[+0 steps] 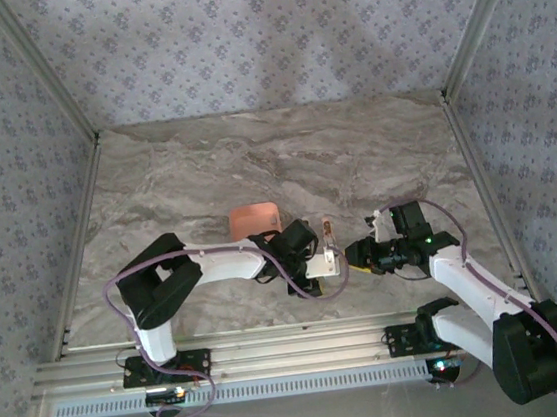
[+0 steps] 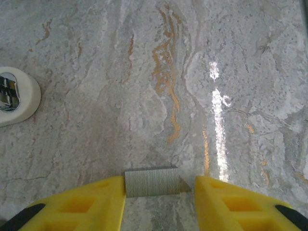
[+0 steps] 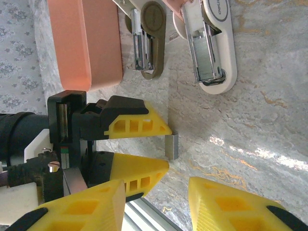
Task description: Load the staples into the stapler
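A short grey strip of staples (image 2: 150,182) sits on the marble between the yellow fingers of my left gripper (image 2: 160,188). It touches one finger, with a gap to the other, so the jaws are open. In the right wrist view the same staples (image 3: 172,146) sit at the tips of the left gripper (image 3: 169,148). Two staplers lie folded open beyond it, a brown one beside a white one (image 3: 211,48). From above, the staplers are just behind both grippers. My right gripper (image 3: 156,192) is open, with nothing between its fingers.
A salmon-orange square tray (image 1: 255,218) stands left of the staplers, close behind the left wrist. The table's near rail (image 1: 294,348) runs just below the grippers. Patterned walls enclose the table on three sides.
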`<state>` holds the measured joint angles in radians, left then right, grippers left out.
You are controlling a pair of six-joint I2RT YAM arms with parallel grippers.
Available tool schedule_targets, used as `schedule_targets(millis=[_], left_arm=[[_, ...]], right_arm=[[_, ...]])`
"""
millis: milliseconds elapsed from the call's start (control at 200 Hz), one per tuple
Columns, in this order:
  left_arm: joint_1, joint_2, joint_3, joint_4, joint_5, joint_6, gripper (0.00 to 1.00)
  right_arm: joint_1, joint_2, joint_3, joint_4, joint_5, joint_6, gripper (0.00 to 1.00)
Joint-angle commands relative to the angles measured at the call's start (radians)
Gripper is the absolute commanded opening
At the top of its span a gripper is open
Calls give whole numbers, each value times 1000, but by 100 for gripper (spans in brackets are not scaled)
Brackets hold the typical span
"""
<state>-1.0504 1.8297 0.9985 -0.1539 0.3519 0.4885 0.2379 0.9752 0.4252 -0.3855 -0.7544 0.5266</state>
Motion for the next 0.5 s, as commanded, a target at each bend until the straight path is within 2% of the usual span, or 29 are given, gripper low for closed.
schedule_targets(millis=[0,115,265,395,495], left_arm=[[-5,-15,-8,-37,-28,-5,47],[0,-92,-65,35,-39,-68,52],[29,-234,-186,209,-62,-221,57],[63,-352,-310,383,-152,-361,61],[77,-434,-380,474,-255,-442,64]], right_arm=[[5,-5,11,-27,25,-8,40],[49,-9,49,-83,115,13,40],[165,7,136,-210,298,28,39],[299,53,214,-329,472,84,39],[381,122,268,-363,545,138,39]])
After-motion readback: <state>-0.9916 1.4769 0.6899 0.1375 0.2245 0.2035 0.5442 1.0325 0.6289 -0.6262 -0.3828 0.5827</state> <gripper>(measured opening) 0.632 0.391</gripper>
